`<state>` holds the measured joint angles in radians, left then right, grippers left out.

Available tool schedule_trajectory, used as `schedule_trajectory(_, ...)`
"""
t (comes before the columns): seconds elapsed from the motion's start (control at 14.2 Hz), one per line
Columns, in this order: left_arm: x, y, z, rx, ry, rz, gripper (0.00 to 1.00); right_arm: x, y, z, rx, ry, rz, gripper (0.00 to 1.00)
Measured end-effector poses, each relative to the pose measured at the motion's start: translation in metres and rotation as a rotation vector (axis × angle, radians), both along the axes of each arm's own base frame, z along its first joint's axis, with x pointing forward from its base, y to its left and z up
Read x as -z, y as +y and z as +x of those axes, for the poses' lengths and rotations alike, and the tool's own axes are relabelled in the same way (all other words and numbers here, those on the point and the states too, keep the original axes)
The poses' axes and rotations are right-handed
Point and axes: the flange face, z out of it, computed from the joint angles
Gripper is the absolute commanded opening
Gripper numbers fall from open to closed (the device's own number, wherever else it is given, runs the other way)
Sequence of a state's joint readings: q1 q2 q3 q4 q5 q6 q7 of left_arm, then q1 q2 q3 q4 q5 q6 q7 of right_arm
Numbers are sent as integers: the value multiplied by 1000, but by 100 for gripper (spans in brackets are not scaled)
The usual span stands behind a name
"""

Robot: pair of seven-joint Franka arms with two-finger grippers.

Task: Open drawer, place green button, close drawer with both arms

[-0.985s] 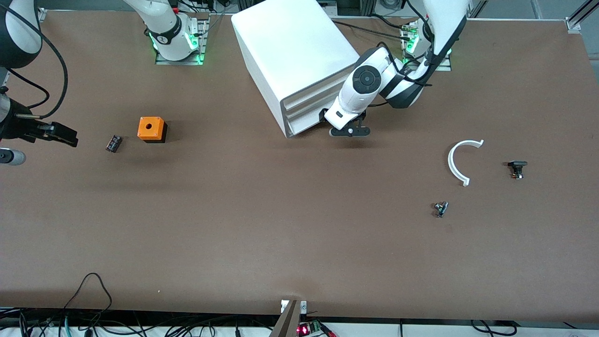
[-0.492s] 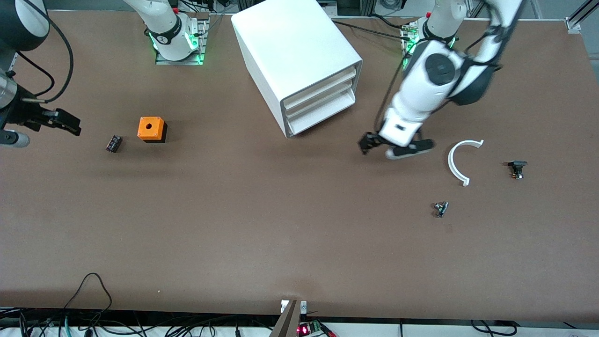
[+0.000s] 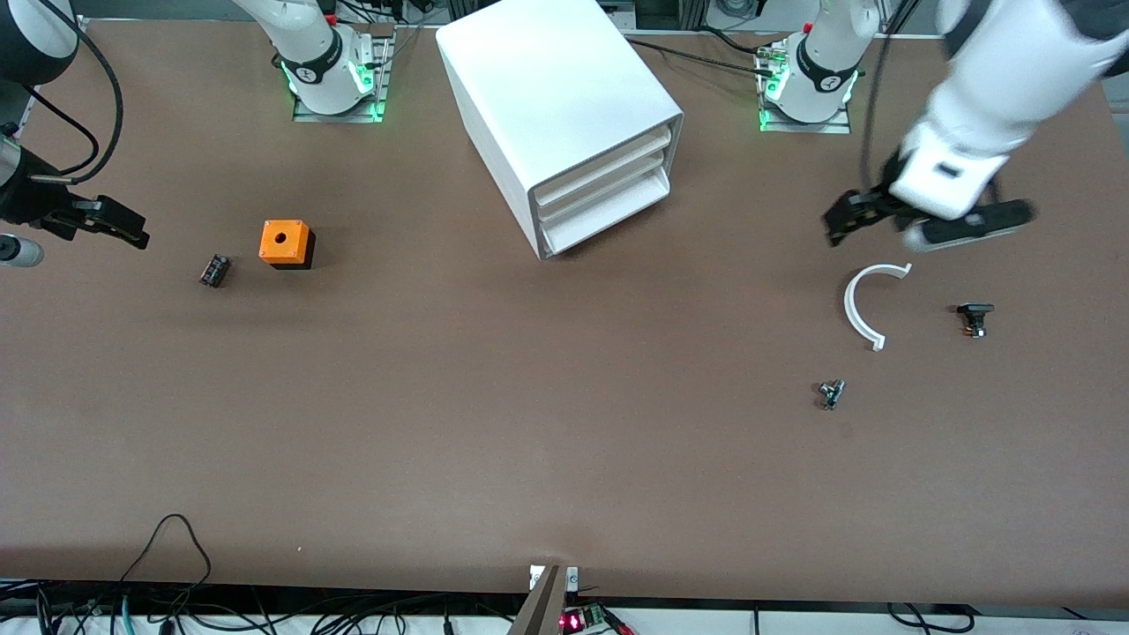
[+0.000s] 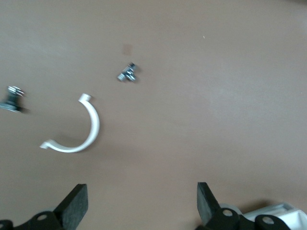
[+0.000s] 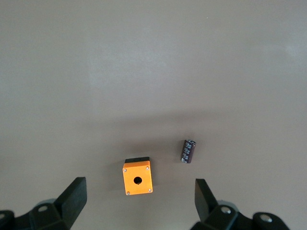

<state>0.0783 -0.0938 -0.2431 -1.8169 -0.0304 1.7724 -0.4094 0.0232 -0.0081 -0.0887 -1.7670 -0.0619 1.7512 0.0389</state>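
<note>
brown bench [image 3: 494, 423] edged with cables [image 3: 176, 608]; left pincer [image 3: 917, 225] and right pincer [image 3: 106, 225] both hang released above it

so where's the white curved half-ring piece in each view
Front view: the white half-ring lies on the table toward the left arm's end, under the open left gripper.
Left wrist view: it shows again, open side away from the fingertips.
Right wrist view: not in it.
Shared landmark: the small green-capped button lies beside it, nearer the front camera.
</note>
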Motion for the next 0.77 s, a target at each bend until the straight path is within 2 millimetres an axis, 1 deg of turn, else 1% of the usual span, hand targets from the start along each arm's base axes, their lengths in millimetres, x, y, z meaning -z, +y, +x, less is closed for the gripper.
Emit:
schedule_trajectory(0.07,-16,23,3,-9,-10,-2,100,0,1,0,-4,-1,0,100)
schedule_trajectory(0.14,-26,42,4,-23,-12,3,100,0,3,0,-6,-1,0,100)
schedule_trajectory(0.21,-30,56,4,-32,-8,23,100,0,4,0,-8,-1,0,100)
schedule_trajectory(0.28,-33,63,4,-35,-6,49,100,0,4,1,-8,-3,0,100)
schedule_trajectory(0.63,-32,64,1,-26,18,82,100,-5,4,1,-8,-14,-1,100)
schedule_trajectory(0.77,-34,65,1,35,16,84,100,-5,4,1,-10,-14,-1,100)
